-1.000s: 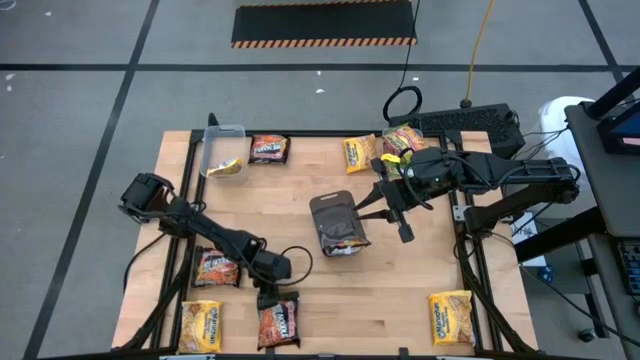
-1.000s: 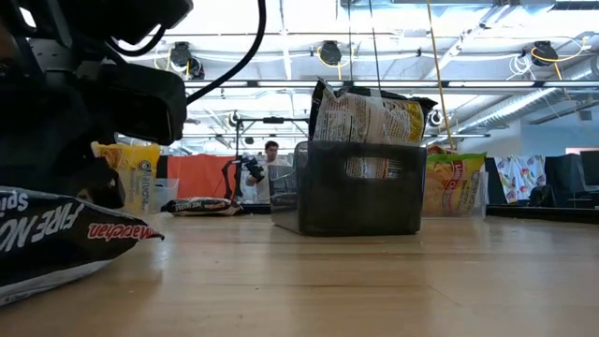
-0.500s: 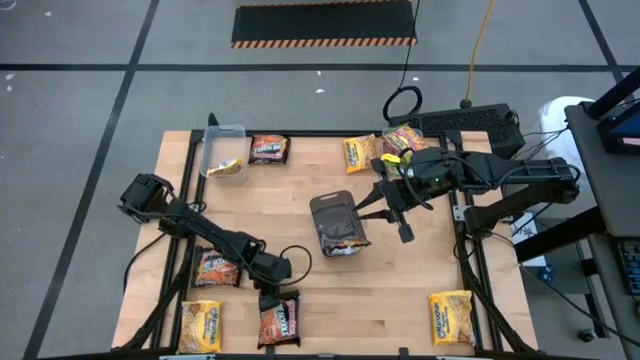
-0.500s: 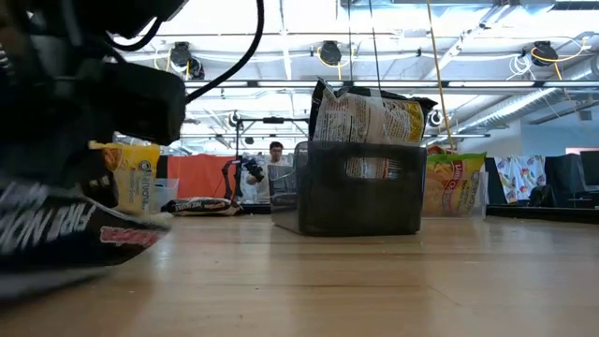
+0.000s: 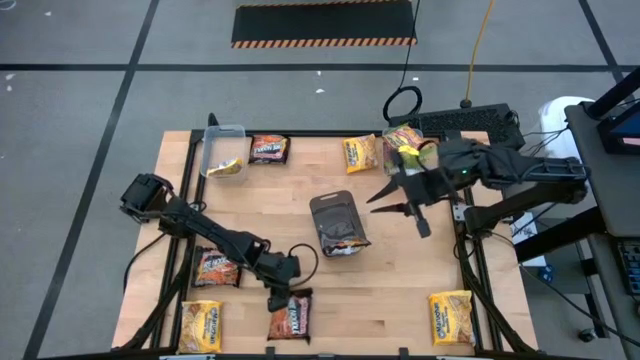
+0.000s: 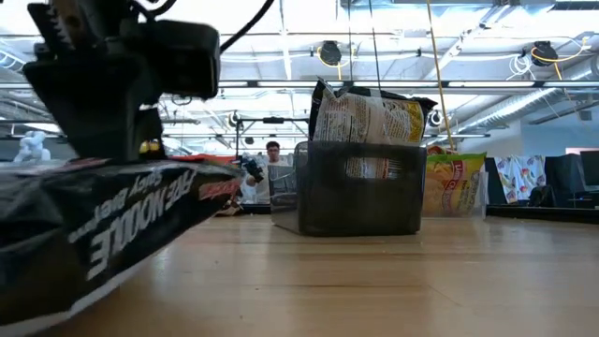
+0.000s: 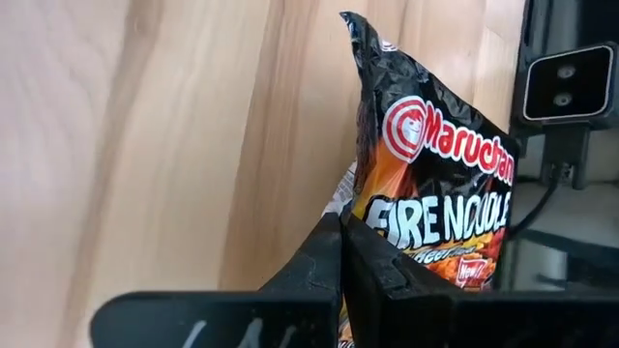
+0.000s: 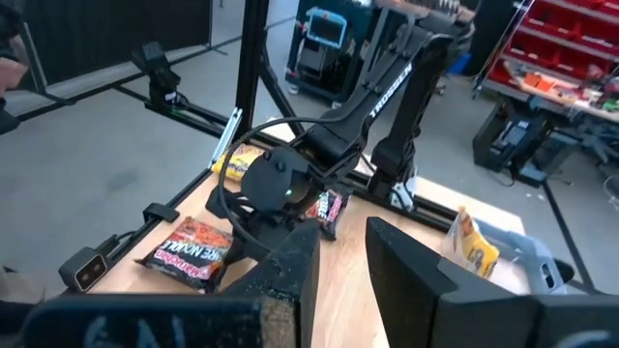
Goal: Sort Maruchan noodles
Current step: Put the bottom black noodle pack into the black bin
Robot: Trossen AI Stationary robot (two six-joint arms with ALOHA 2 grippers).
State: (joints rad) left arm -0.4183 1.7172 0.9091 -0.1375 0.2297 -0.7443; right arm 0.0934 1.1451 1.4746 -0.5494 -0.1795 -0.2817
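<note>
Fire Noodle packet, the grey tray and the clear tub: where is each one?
Fire Noodle packet (image 7: 440, 217): left wrist view, on its printed front.
Grey tray (image 5: 328, 207): high view, on its bare end.
Clear tub (image 5: 212, 141): high view, on its rim.

My left tool (image 5: 281, 300) is dark; its packet (image 7: 435, 208) is black with red-and-white logo and orange flames. Beside the dark grey tray (image 5: 330, 208), table (image 5: 400, 280) wood looks pale tan.
</note>
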